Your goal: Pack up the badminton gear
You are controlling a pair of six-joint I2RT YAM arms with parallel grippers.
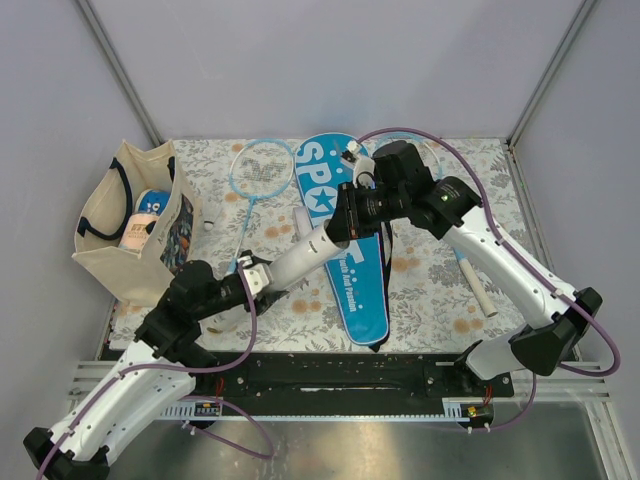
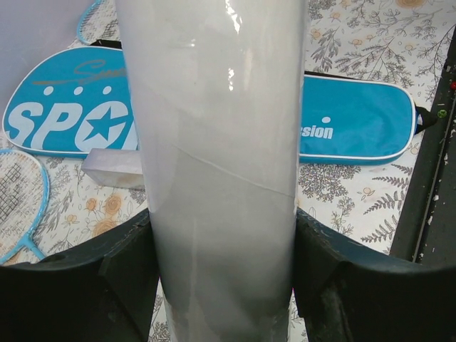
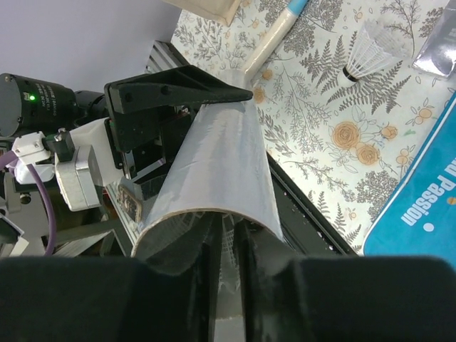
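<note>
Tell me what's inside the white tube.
At the tube mouth, the right end effector holds what looks like a shuttlecock, partly in. Deeper inside is hidden by the opaque wall.

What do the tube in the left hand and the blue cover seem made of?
Tube: seemingly frosted translucent plastic, glossy; highlights streak it and its thin wall shows at the open end. Cover: probably coated fabric or vinyl, smooth with a slight sheen, printed lettering, piped edge.

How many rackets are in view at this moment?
2. One racket lies left of the blue SPORT cover; a second racket lies right of it, its head largely hidden under the right arm.
</note>
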